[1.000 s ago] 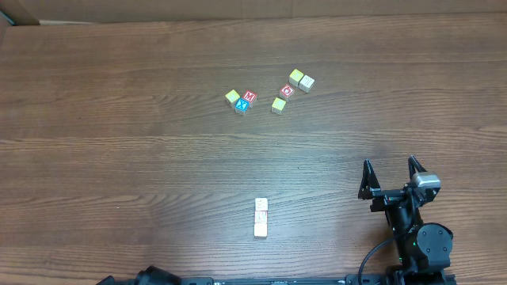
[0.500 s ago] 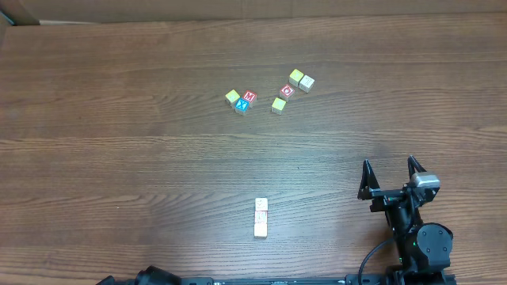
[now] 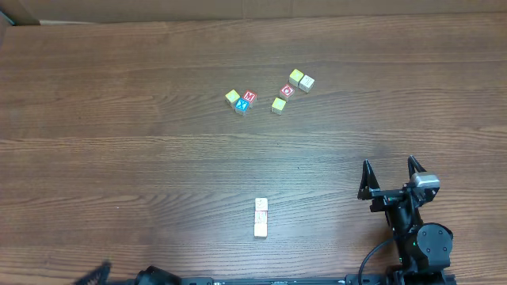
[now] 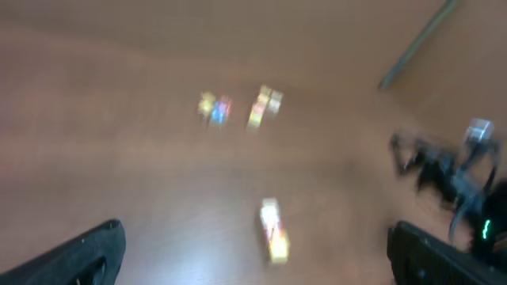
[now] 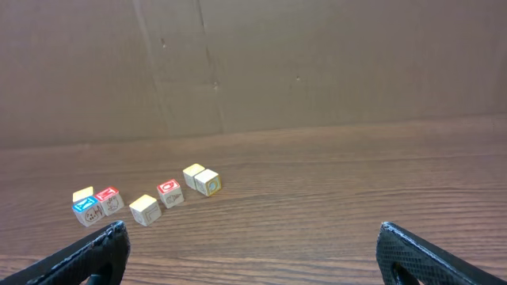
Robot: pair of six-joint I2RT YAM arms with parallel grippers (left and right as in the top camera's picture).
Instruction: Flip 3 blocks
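Three blocks [image 3: 261, 218] lie in a short row end to end near the table's front edge: a cream one farthest, one with red marks in the middle, a pale one nearest. In the blurred left wrist view the row of blocks [image 4: 272, 229] lies ahead, its near end yellowish. My left gripper [image 4: 255, 241] is open and empty, its fingers at the bottom corners. My right gripper [image 3: 388, 176] stands open and empty to the right of the row, well apart from it. From the right wrist, the gripper [image 5: 252, 237] points at the wall, with the far blocks off to the left.
A far group of cubes: yellow [image 3: 232, 96], red M [image 3: 249, 96], blue X [image 3: 242, 104], yellow [image 3: 278, 104], red O [image 3: 287, 90], yellow [image 3: 296, 76], cream [image 3: 306, 82]. A cardboard wall [image 5: 317, 63] stands behind the table. The right arm [image 4: 451, 170] shows at right in the left wrist view.
A blurred dark part of the left arm has come into the overhead view at the bottom left edge. The right arm and all blocks have not moved.
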